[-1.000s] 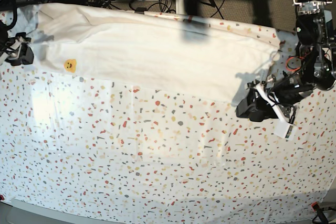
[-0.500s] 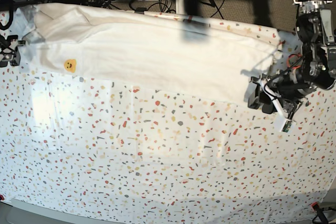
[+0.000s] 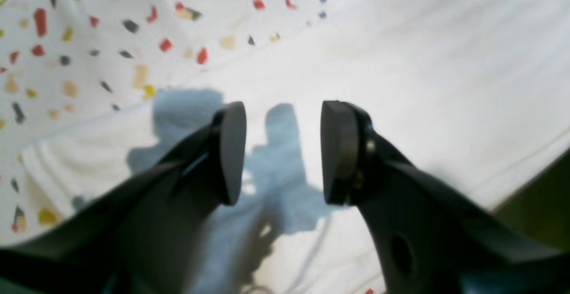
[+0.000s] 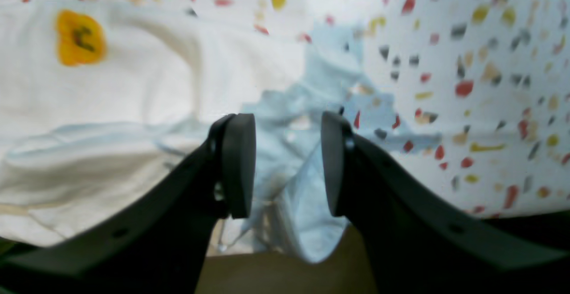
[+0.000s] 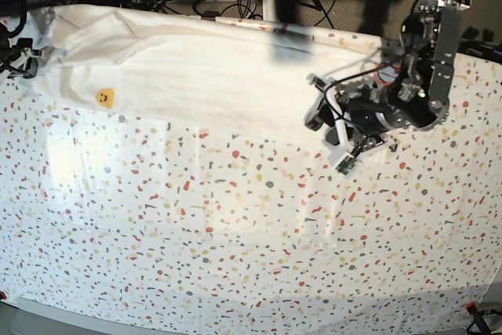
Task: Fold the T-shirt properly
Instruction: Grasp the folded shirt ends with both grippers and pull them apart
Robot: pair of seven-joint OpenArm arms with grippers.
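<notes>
While both hover — left gripper (image 3: 283, 151) agape | right gripper (image 4: 288, 169) agape | T-shirt (image 5: 220, 76) flat

We get both wrist views soft and out of focus. Beyond the left gripper (image 3: 282, 151) fingers, the T-shirt (image 3: 401, 62) runs off the frame. Left of the right gripper (image 4: 288, 167) fingers, the yellow print (image 4: 80, 38) is too blurred to read. In the base view that gripper sits cut off at the edge.

Left black two-finger gripper (image 5: 329, 127) now further in over the large white cotton T-shirt (image 5: 204, 76), up off the speckled table covering (image 5: 235, 233), shirt's right edge newly hidden
</notes>
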